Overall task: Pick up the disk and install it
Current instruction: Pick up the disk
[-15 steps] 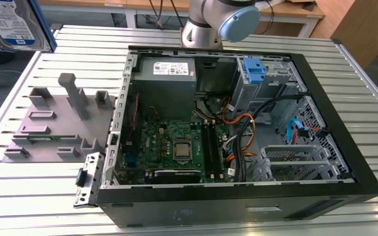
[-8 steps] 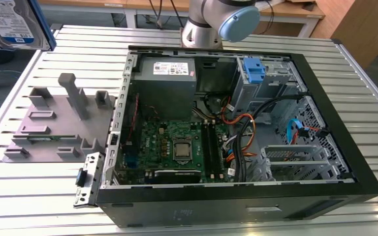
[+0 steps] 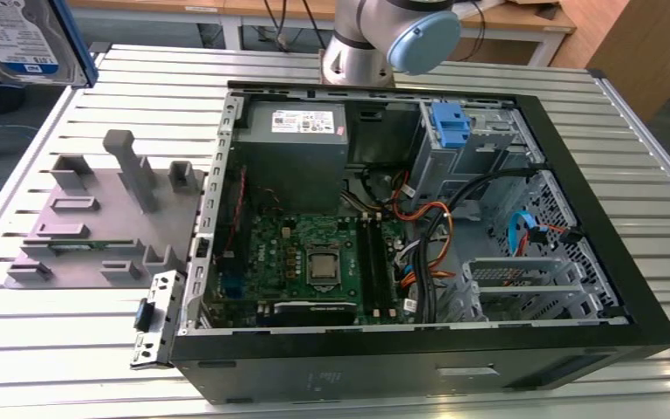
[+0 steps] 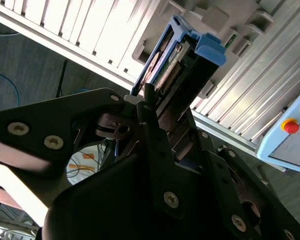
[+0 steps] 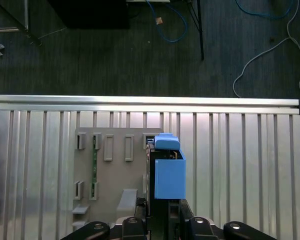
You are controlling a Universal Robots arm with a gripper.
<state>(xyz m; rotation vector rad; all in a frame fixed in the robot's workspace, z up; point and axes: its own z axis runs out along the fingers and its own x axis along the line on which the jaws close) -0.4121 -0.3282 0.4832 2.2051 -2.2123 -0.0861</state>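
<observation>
Pincer clamped on the disk: black fingers pressed against the two broad faces, blue carrier tab jutting past the tips. Held in the air, clear of the surface.

At the exterior view's far left, high up: disk seen face-on, white label with a blue band, blue frame along one edge. Same disk edge-on in the first wrist view, rising out of the pincer, with dark floor beyond the surface's rail.

Lower and a little to the right: grey slotted fixture, flat on the slatted metal surface, upright posts rising from it, well apart from the disk.

Next along: open computer case lying on its side. Inside, toward its left: grey metal box with a white sticker at the far end, green motherboard nearer the camera. Over the case's far rim: arm, grey with a pale blue cap.

Further right inside the case: narrow upright blue latch piece, then orange and black cables, then a perforated metal cage near the front right corner.

In the second wrist view, just inside the surface's edge: pale pendant with a red button.
</observation>
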